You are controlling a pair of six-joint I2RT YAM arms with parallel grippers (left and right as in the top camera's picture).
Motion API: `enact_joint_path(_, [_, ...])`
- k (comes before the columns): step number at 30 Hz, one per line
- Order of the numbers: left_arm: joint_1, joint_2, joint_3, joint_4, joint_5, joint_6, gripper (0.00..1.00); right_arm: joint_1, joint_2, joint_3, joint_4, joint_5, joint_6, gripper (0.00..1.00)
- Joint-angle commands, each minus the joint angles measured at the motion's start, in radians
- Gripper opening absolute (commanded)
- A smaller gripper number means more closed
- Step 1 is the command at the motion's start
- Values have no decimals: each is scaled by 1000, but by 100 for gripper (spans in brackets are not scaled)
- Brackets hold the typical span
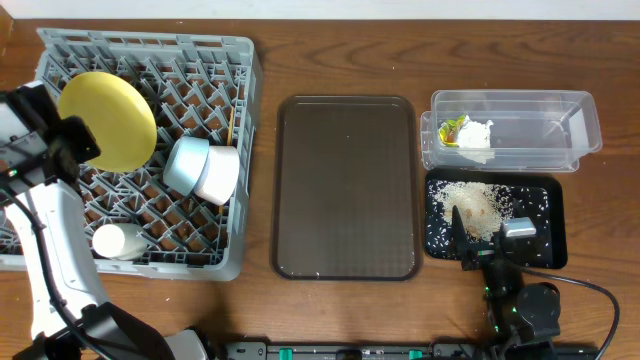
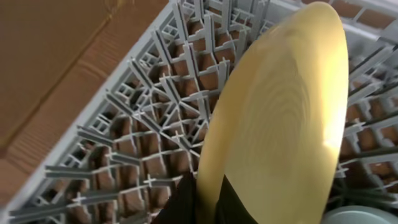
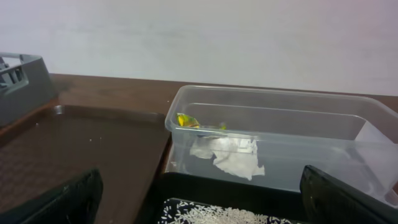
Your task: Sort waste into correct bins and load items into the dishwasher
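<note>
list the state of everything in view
yellow plate, tilted above dish rack
left gripper, shut on yellow plate
right gripper, open over black tray
blue bowl, on its side
white bowl, on its side
clear tub, holds wrapper, tissue
black tray, holds rice

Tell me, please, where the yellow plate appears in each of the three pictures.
Overhead: the yellow plate is upper left, over the grey rack.
Left wrist: it fills the right half, its lower rim pinched by the left claw.
Right wrist: not in it.
Shared landmark: the grey rack, behind the plate for the left wrist, at the left edge for the right wrist.
</note>
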Motion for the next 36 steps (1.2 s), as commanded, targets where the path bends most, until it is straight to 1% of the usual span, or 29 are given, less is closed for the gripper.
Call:
enact_joint_path(1, [-21,-10,-5,8,-60,100,7,-11,-3,-3,-3,-2,-11,99])
enact_joint_path(5, [-48,-10,-5,-4,-60,108,8,-11,-3,-3,-3,-2,-11,99])
enact_joint_path(8, [-84,-10,-5,-30,-69,141,8,-11,-3,-3,-3,-2,-11,99])
enact_joint_path(13, [-148,-10,-5,-26,-230,142,8,-11,-3,-3,-3,-2,-11,99])
enact_joint_path(17, [-182,-10,-5,-47,-240,156,8,-11,-3,-3,-3,-2,-11,99])
enact_joint_path(18, [-192,-10,-5,-61,-240,155,14,-11,-3,-3,-3,-2,-11,99])
enact_joint_path(19, [-202,-11,-5,-79,-240,146,17,-11,-3,-3,-3,-2,-11,99])
enact_joint_path(21, [-224,-11,-5,-109,-240,100,28,-11,-3,-3,-3,-2,-11,99])
enact_joint_path(22, [-231,-11,-5,-122,-240,67,43,-11,-3,-3,-3,-2,-11,99])
enact_joint_path(23, [-237,-13,-5,-136,-240,26,67,-11,-3,-3,-3,-2,-11,99])
enact_joint_path(24, [-242,-16,-5,-151,-240,-16,75,-11,-3,-3,-3,-2,-11,99])
enact_joint_path(25, [-242,-21,-5,-168,-239,-58,79,-11,-3,-3,-3,-2,-11,99])
enact_joint_path(28, [-242,-59,0,-241,-230,-166,82,-11,-3,-3,-3,-2,-11,99])
enact_joint_path(31, [-242,-135,9,-303,-135,-195,83,-11,-3,-3,-3,-2,-11,99])
enact_joint_path(32, [-242,-170,13,-325,-104,-195,86,-11,-3,-3,-3,-2,-11,99])
enact_joint_path(33, [-242,-210,16,-351,-83,-210,87,-11,-3,-3,-3,-2,-11,99])
enact_joint_path(36, [-242,-346,18,-431,-19,-293,88,-11,-3,-3,-3,-2,-11,99])
